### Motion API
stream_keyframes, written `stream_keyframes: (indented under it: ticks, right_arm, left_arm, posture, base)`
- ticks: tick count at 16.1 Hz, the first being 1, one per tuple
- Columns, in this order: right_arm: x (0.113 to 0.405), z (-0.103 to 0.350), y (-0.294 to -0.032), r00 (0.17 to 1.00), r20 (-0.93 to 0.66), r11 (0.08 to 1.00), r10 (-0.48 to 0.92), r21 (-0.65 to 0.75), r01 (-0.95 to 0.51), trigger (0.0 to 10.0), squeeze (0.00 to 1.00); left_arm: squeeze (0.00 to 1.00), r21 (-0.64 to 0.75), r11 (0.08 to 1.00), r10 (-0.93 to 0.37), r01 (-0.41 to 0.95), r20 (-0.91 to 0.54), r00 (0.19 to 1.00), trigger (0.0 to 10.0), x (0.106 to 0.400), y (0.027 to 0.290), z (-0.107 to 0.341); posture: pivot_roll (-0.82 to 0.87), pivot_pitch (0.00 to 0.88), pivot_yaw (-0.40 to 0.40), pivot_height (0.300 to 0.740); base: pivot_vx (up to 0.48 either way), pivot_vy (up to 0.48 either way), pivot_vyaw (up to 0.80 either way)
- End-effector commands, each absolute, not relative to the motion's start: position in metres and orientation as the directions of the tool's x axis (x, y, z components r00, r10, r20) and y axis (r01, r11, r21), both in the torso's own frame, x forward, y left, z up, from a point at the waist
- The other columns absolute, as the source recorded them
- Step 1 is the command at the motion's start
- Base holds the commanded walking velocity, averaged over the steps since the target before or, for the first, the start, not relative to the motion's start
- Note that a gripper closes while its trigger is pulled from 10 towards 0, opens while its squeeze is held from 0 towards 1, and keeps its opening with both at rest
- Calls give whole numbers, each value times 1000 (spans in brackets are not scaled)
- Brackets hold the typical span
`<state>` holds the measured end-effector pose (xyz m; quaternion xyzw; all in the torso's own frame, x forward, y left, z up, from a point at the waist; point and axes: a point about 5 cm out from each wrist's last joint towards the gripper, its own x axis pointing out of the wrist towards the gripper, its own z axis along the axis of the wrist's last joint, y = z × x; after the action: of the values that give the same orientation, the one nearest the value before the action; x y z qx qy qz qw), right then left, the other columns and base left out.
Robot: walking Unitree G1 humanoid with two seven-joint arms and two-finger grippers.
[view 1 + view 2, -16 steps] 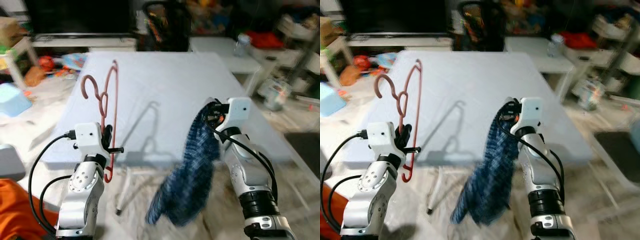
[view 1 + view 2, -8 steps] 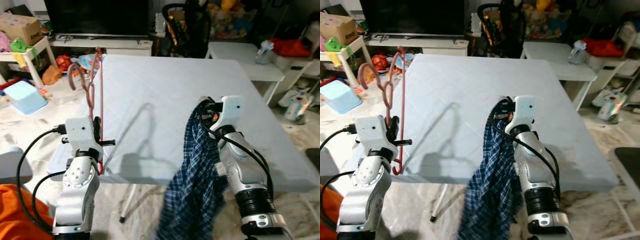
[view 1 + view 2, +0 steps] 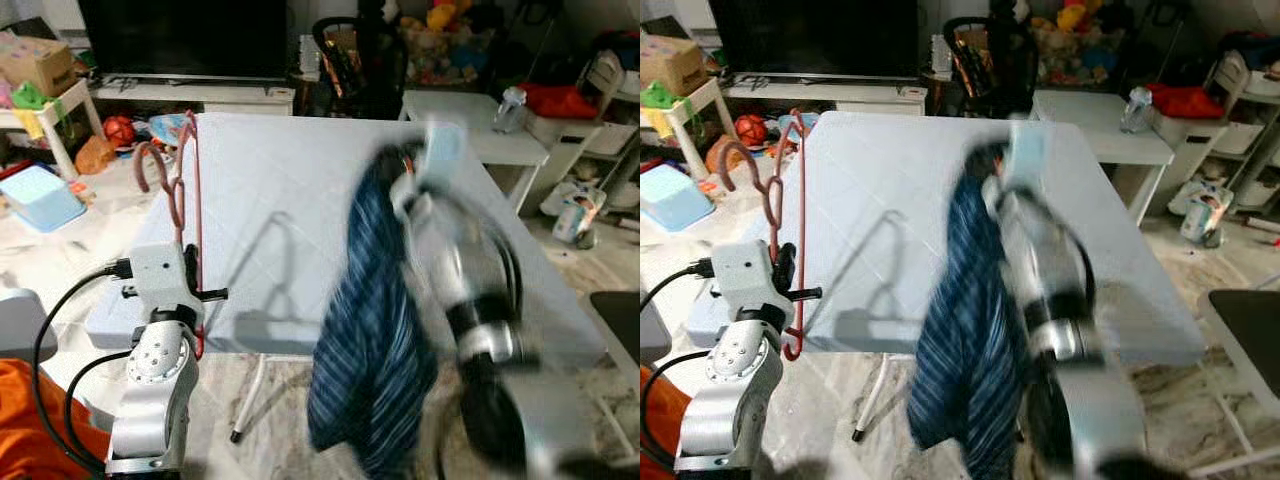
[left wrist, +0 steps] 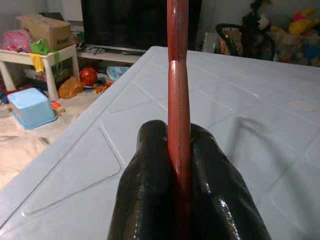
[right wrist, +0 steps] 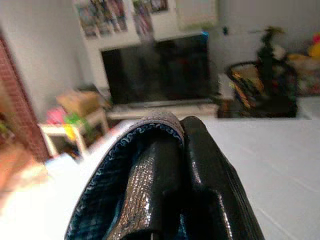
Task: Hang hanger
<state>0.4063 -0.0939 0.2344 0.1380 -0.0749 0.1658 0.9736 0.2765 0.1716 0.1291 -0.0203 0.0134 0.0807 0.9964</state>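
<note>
A pink-red hanger (image 3: pixel 183 200) stands upright at the table's left edge, hook uppermost, with my left gripper (image 4: pixel 176 150) shut on its near shoulder. The hanger's shoulder (image 4: pixel 177 75) rises between the two black fingers (image 4: pixel 150 170) in the left wrist view. My right gripper (image 5: pixel 175 150) is shut on a blue plaid shirt (image 3: pixel 372 330), whose collar edge (image 5: pixel 125 160) is pinched between the fingers. The shirt hangs down over the table's near edge, blurred, with the right arm (image 3: pixel 455 260) raised beside it.
A large pale blue table (image 3: pixel 300 170) lies ahead. Behind it stand a black TV (image 3: pixel 180 35), a white bench (image 3: pixel 470 110) with a bottle (image 3: pixel 510 100), and toys. A light blue box (image 3: pixel 40 195) sits on the floor at left, shelving (image 3: pixel 610 90) at right.
My right arm has swung up and leftward with the shirt, blurring as it moves. The left gripper and hanger stay about where they were.
</note>
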Motion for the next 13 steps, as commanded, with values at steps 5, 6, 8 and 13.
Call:
stream_keyframes:
  ticks: [5, 6, 8, 13]
  right_arm:
    - [409, 396, -109, 787, 598, 792, 151, 403, -458, 10000, 0]
    - [406, 408, -116, 767, 630, 795, 118, 403, -454, 10000, 0]
    - [401, 423, -144, 729, 684, 865, -11, 372, -336, 10000, 0]
    - [421, 239, -111, 960, 96, 965, 262, -47, -258, 10000, 1000]
  left_arm:
    - [0, -31, 978, 200, -204, -98, 975, 10000, 270, 173, 112]
    - [0, -30, 978, 204, -208, -96, 974, 10000, 269, 173, 112]
    - [0, -29, 976, 212, -215, -92, 973, 10000, 268, 174, 111]
    - [0, -40, 981, 188, -192, -91, 978, 10000, 269, 166, 110]
  posture:
    - [97, 0, -153, 740]
    - [101, 0, -157, 740]
    - [102, 0, -163, 740]
    - [78, 0, -145, 740]
  base:
    - [0, 0, 0]
    - [0, 0, 0]
    - [0, 0, 0]
    - [0, 0, 0]
